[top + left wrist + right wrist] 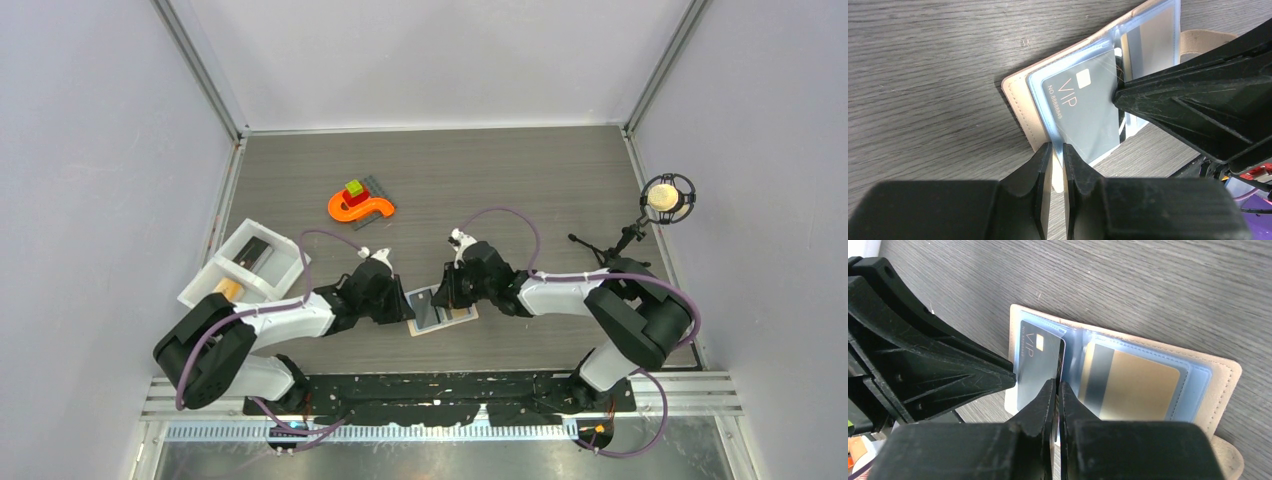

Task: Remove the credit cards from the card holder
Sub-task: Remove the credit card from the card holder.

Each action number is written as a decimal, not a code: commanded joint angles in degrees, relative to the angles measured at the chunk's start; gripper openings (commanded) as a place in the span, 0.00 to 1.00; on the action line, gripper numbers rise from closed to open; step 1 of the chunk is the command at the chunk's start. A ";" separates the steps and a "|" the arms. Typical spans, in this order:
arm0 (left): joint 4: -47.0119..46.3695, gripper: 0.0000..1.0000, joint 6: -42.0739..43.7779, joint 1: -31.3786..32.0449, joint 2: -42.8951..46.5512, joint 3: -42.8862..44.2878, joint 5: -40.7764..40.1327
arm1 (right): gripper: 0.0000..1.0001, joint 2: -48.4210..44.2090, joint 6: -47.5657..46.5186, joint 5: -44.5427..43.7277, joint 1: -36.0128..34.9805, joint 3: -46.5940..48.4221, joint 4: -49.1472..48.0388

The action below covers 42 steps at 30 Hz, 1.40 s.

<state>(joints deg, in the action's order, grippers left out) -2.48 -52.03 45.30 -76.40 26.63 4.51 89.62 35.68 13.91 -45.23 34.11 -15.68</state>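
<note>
Card holder [1224,385] lengthwise left-right, tight in left pincer [1057,150]; grey card [1035,371] in right pincer [1057,386]

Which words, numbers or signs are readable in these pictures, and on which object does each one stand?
"VIP": pale letters on the dark grey card.
"NO" followed by digits: a small line beside it on the same card; the digits are too small to read surely.
On the gold card no text shows, only a dark stripe.
On the card holder no text shows.
</note>
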 commanded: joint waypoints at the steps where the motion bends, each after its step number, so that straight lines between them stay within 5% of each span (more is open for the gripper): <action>1: 4.19 0.17 1.90 -0.12 -2.95 -0.69 -4.07 | 0.05 -2.75 -1.96 2.20 1.84 -1.46 -3.01; 13: 2.83 0.17 1.77 -0.08 -6.47 -0.53 -4.04 | 0.05 -7.09 -6.91 5.45 6.47 -1.17 3.52; 35: 2.75 0.17 1.80 -0.12 -5.86 -0.35 -3.81 | 0.11 -6.77 -3.35 14.91 10.44 -2.64 -0.39; 42: 2.81 0.17 1.76 -0.12 -5.82 -0.53 -3.75 | 0.05 -5.30 -1.63 16.38 11.30 -3.10 -2.50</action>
<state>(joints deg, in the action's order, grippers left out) -5.13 -52.07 45.30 -79.66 28.25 4.58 84.01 32.82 28.51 -34.70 31.09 -14.46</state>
